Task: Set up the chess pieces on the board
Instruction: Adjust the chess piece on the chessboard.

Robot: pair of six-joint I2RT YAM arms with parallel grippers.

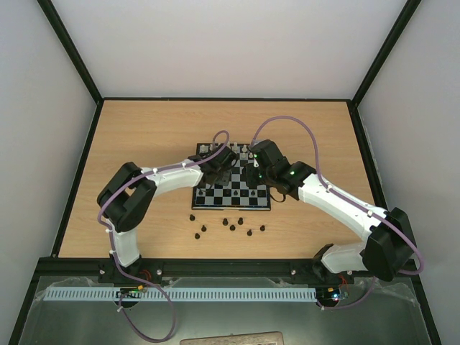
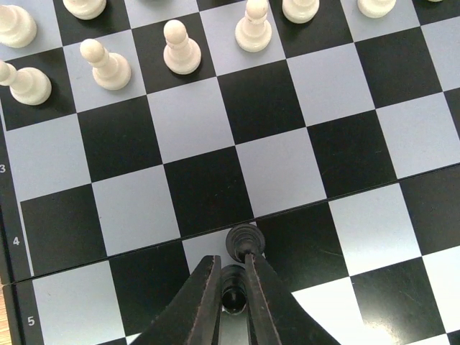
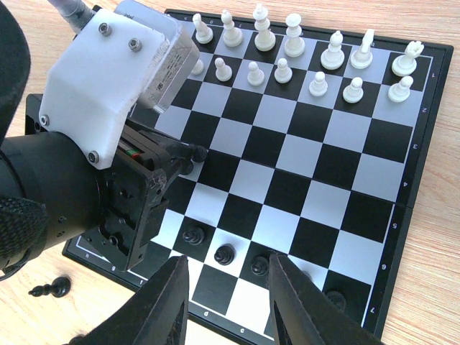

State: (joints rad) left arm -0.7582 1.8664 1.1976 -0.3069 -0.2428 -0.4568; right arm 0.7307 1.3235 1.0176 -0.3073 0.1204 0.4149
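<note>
Pale wood table (image 1: 144, 144) under the board (image 1: 208, 195); plain white walls (image 1: 215, 43) around

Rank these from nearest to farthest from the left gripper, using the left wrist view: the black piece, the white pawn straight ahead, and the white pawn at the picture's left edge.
Measured from the left gripper:
1. black piece, right at the fingertips.
2. white pawn straight ahead, up the same column of squares.
3. white pawn at the left edge, same row, well off to the side.

Bare middle squares of the board (image 3: 316, 180) lie between white pieces (image 3: 283, 70) and black pieces (image 3: 225, 254).
</note>
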